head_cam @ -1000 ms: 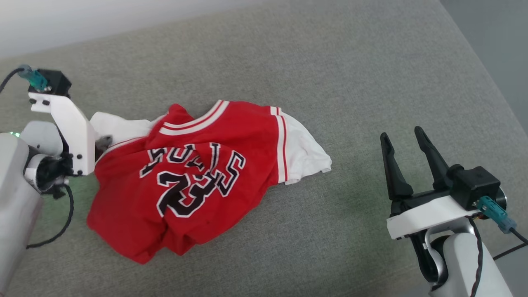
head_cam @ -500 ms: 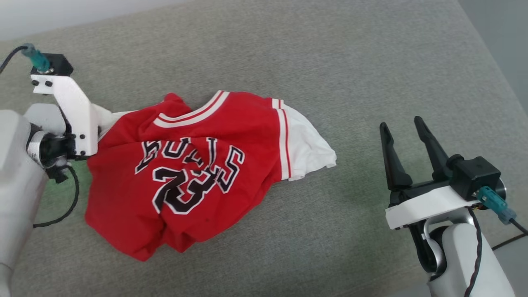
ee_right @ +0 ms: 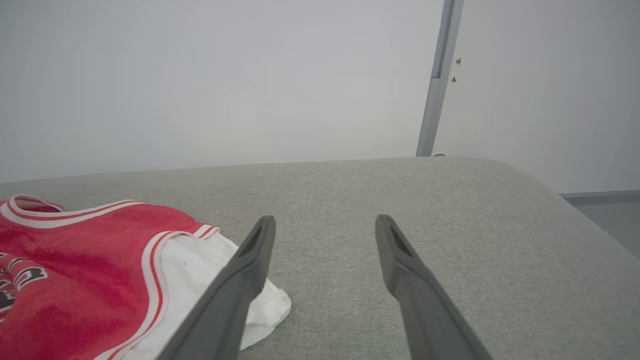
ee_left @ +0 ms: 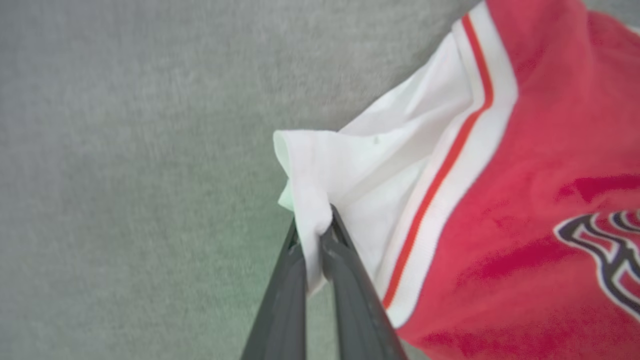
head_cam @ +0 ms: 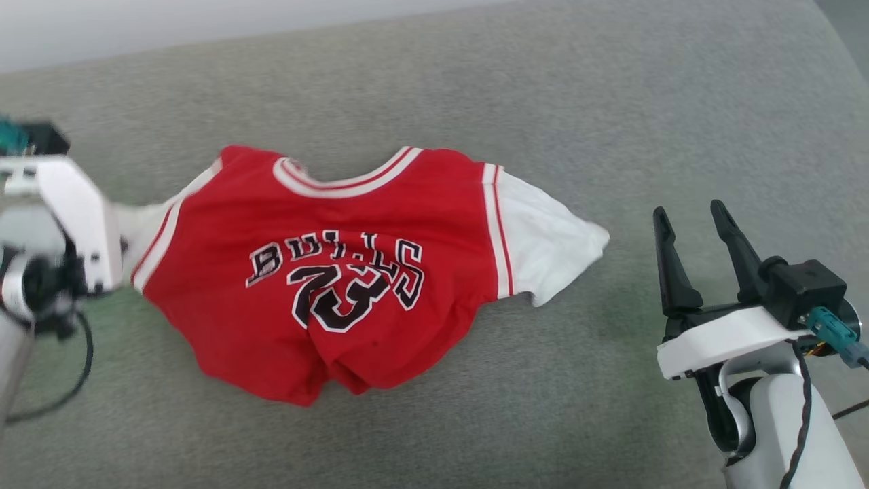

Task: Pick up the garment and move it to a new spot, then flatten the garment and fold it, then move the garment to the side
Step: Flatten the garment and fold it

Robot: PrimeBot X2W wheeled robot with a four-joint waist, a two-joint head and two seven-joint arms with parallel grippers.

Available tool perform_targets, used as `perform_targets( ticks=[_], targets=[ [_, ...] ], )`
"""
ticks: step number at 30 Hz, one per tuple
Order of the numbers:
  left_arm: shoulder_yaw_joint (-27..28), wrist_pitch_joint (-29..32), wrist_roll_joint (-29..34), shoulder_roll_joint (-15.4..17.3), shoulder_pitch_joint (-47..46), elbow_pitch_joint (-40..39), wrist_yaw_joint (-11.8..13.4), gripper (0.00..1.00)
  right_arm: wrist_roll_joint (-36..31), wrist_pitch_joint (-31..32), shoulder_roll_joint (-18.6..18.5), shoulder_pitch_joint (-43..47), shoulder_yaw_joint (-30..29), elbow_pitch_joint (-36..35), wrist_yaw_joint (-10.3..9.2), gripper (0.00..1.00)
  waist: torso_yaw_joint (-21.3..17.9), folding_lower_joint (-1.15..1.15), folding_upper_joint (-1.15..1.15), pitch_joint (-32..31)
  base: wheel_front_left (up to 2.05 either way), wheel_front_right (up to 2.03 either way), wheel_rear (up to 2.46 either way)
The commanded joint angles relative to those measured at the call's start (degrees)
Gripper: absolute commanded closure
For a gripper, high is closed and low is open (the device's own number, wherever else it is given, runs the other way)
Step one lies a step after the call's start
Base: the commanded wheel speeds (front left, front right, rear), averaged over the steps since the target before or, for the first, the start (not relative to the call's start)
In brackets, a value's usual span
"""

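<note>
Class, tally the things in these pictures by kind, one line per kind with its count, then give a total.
Red jersey-style shirt with white short sleeves: 1
Robot grippers with two long dark fingers: 2 (left gripper, pinching a white sleeve; right gripper, open)
Grey fabric surface: 1
Total: 4

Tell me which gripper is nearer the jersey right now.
Left. The left gripper is clamped on one white sleeve of the jersey; the right gripper is open, apart from it, beyond the other sleeve.
</note>
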Motion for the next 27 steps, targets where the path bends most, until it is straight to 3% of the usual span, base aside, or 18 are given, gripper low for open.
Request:
perform_targets(
  ticks=[1, 9, 10, 11, 12, 13, 23, 27],
  targets=[
    [0.3, 0.4, -1.0, 0.3, 1.6, -0.7, 0.7, 1.0, -0.4, 0.4, -0.1, 0.4, 0.1, -0.5, -0.02, 0.0, 0.9, 0.0, 0.0, -0.6, 0.0, 0.0, 0.0],
    [2.5, 2.2, -6.6, 3.8, 18.1, -13.5, 7.6, 1.0, -0.1, 2.2, -0.5, 0.8, 0.0, -1.0, -0.02, 0.0, 3.0, 0.0, 0.0, -0.8, 0.0, 0.0, 0.0],
    [2.7, 2.0, -7.2, 3.8, 19.6, -14.6, 8.1, 0.92, -0.2, 2.5, -0.5, 0.7, 0.0, -1.1, -0.02, 0.0, 3.1, 0.0, 0.0, -0.8, 0.0, 0.0, 0.0],
    [2.9, 1.9, -7.7, 3.8, 20.7, -15.4, 8.6, 0.65, -0.2, 2.6, -0.5, 0.6, -0.1, -1.2, -0.02, 0.0, 3.3, 0.0, 0.0, -0.7, 0.0, 0.0, 0.0],
    [3.0, 1.8, -8.0, 4.0, 21.7, -16.2, 9.0, 0.25, -0.2, 2.7, -0.5, 0.5, -0.1, -1.3, -0.02, 0.0, 3.4, 0.0, 0.0, -0.7, 0.0, 0.0, 0.0],
    [3.2, 1.9, -8.2, 4.1, 22.4, -16.8, 9.3, 0.0, -0.3, 2.8, -0.5, 0.5, 0.0, -1.4, -0.02, 0.0, 3.5, 0.0, 0.0, -0.8, 0.0, 0.0, 0.0],
    [5.0, 5.8, -7.2, 9.5, 19.6, -23.4, 12.9, 0.0, 0.0, 3.5, -1.0, 1.1, 0.5, -1.9, -0.02, 0.0, 4.3, 0.0, 0.0, -1.8, 0.0, 0.0, 0.0],
    [4.6, 7.9, -6.6, 9.9, 17.3, -23.6, 13.4, 0.0, 0.1, 3.9, -1.2, 1.2, 0.8, -2.5, -0.02, 0.0, 4.1, 0.0, 0.0, -1.7, 0.0, 0.0, 0.0]
  ],
)
